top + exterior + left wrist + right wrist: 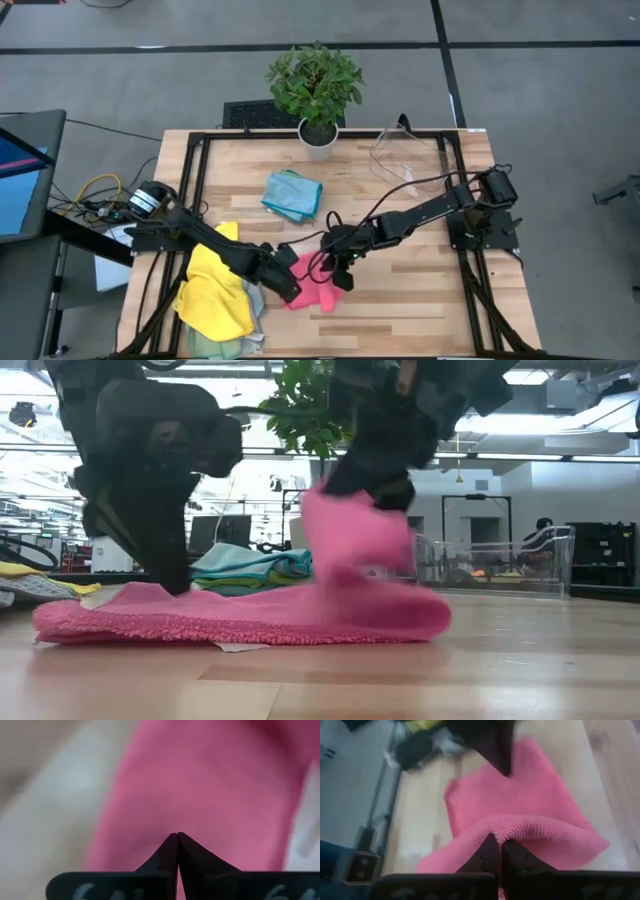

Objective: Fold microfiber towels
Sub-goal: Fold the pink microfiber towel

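A pink microfiber towel [318, 293] lies on the wooden table near the front middle, one part raised off the board [350, 530]. My right gripper [498, 837] is shut on that raised part and stands at the towel's right side [346, 278]. My left gripper [178, 836] is shut with nothing between its fingers, and stands at the towel's left side [293, 292]. Its tips come down onto the cloth [178, 582]. My left gripper's shut fingertips [180, 585] meet the top of the towel near its left edge [506, 776], slanting down from the table's left. That part of the towel lies flat on the table. My right gripper pinches the towel's hemmed edge [512, 826] between its two fingers, slanting down from the table's right. The edge arches over the fingertips, one layer or several I cannot tell. The held part stands lifted [345, 525] while the rest [240, 615] lies on the table.
Folded blue and teal towels [292, 195] sit at the table's middle. A yellow towel [215, 290] lies over a sage one [228, 347] at the front left. A potted plant [316, 90] and a clear plastic bin [405, 160] stand at the far edge.
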Controlling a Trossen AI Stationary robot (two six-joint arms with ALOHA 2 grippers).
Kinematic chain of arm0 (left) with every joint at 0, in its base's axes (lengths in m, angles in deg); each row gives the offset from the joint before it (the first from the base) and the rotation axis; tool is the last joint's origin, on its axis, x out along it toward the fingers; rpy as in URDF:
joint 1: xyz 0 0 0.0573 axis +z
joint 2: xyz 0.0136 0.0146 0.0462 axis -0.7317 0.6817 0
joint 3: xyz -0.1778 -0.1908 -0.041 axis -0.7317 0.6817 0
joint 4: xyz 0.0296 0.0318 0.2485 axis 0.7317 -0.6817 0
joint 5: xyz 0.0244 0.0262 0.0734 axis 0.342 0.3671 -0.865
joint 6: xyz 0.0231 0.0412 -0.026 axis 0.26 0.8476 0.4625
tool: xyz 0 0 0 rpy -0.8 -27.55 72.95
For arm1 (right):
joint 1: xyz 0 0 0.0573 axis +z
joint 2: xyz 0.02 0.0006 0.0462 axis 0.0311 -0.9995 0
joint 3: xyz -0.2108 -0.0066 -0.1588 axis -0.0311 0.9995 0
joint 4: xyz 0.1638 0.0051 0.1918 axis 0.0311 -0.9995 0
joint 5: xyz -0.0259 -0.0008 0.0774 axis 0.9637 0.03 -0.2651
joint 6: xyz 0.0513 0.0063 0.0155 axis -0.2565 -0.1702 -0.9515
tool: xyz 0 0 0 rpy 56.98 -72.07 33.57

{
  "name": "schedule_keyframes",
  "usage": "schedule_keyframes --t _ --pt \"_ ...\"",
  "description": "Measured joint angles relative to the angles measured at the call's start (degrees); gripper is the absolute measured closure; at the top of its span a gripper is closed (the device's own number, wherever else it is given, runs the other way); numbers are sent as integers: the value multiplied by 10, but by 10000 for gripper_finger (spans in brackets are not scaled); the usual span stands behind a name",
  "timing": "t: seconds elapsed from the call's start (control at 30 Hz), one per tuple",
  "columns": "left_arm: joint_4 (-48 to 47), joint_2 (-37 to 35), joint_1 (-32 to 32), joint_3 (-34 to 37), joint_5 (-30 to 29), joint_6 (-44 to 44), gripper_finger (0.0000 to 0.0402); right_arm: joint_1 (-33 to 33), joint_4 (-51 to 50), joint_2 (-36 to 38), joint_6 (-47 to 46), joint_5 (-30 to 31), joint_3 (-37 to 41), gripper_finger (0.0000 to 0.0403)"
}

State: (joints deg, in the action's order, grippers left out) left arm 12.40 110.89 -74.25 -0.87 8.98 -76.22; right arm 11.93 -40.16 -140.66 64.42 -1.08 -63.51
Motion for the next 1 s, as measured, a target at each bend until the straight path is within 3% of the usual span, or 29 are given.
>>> schedule_keyframes --t 0.2,0.47,0.83,1.0 --pt "73 10 9 15 1 6 401 -4 3 1 -4 -1 -4 382" --pt "182 64 44 16 53 30 401 -4 -2 1 -10 0 -15 377" --pt "232 69 105 11 59 69 401 -4 4 1 -25 2 -15 378" --pt "228 37 112 10 109 63 402 -11 0 1 -25 1 -15 378"
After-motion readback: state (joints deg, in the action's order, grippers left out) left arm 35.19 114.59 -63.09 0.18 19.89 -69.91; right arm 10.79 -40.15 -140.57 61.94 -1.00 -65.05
